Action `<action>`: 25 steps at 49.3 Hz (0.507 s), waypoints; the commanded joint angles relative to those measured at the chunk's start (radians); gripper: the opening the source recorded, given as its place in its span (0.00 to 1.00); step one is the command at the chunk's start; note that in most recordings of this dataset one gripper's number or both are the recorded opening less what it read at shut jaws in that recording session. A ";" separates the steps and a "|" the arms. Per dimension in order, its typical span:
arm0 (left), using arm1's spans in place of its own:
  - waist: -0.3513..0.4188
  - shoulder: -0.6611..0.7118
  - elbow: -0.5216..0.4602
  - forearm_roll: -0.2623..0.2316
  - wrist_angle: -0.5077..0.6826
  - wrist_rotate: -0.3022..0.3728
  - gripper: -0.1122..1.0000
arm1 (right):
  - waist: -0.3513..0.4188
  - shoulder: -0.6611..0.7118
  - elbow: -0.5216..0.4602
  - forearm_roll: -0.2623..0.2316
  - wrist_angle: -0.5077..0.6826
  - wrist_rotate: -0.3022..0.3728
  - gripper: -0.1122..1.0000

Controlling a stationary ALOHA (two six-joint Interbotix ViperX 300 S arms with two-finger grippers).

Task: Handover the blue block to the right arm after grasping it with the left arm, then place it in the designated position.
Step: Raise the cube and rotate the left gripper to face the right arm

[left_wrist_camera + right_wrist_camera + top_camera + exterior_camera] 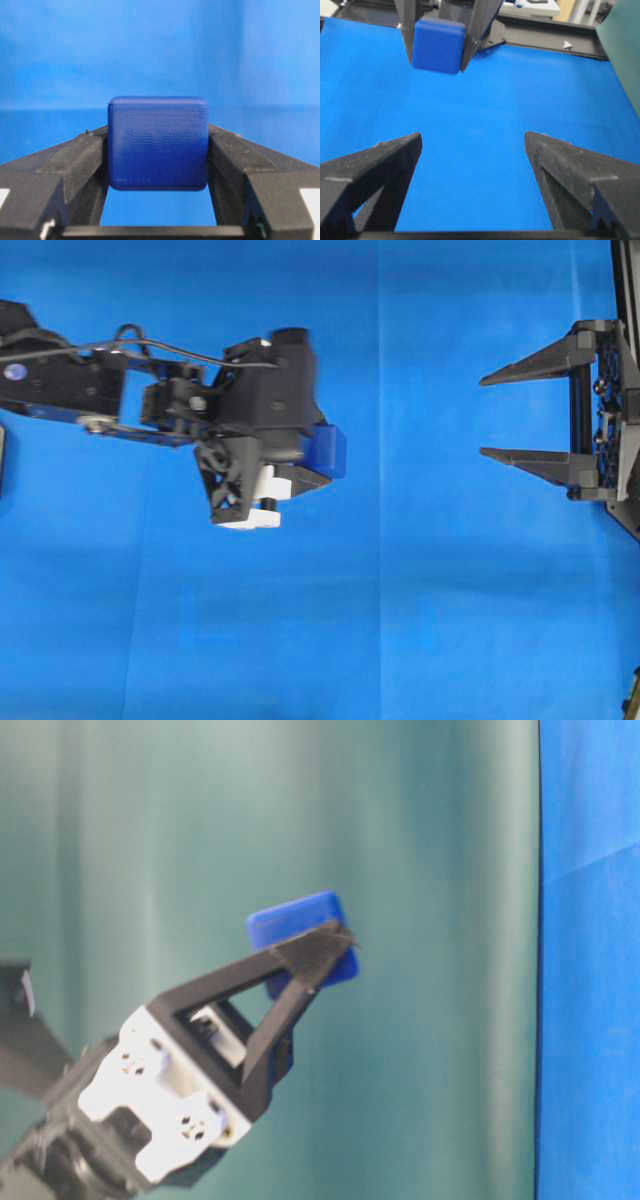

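The blue block [327, 450] is a small dark-blue cube, pinched between the two black fingers of my left gripper [322, 452]. In the left wrist view the blue block [158, 143] fills the gap, with a finger [85, 155] pressed on each side. The left gripper [318, 955] holds the blue block [296, 920] raised above the cloth, pointing right. My right gripper [482, 416] stands open at the right edge, its fingers aimed left toward the block, well apart from it. From the right wrist view the blue block [438, 44] hangs ahead of the open right gripper [472, 137].
Blue cloth [400, 590] covers the table. A dark frame rail [545, 42] runs along the far edge of the cloth, and a green backdrop [420, 870] stands behind. The designated position is not marked in any view.
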 commanded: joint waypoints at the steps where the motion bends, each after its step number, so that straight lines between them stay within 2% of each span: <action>1: -0.005 -0.067 0.043 0.002 -0.118 0.005 0.54 | -0.002 0.002 -0.025 0.000 -0.009 -0.002 0.97; 16: -0.006 -0.183 0.249 0.002 -0.502 0.008 0.54 | -0.002 0.003 -0.026 0.000 -0.020 -0.002 0.97; 25: -0.008 -0.209 0.304 0.000 -0.589 0.006 0.54 | -0.002 0.005 -0.028 0.000 -0.021 -0.002 0.97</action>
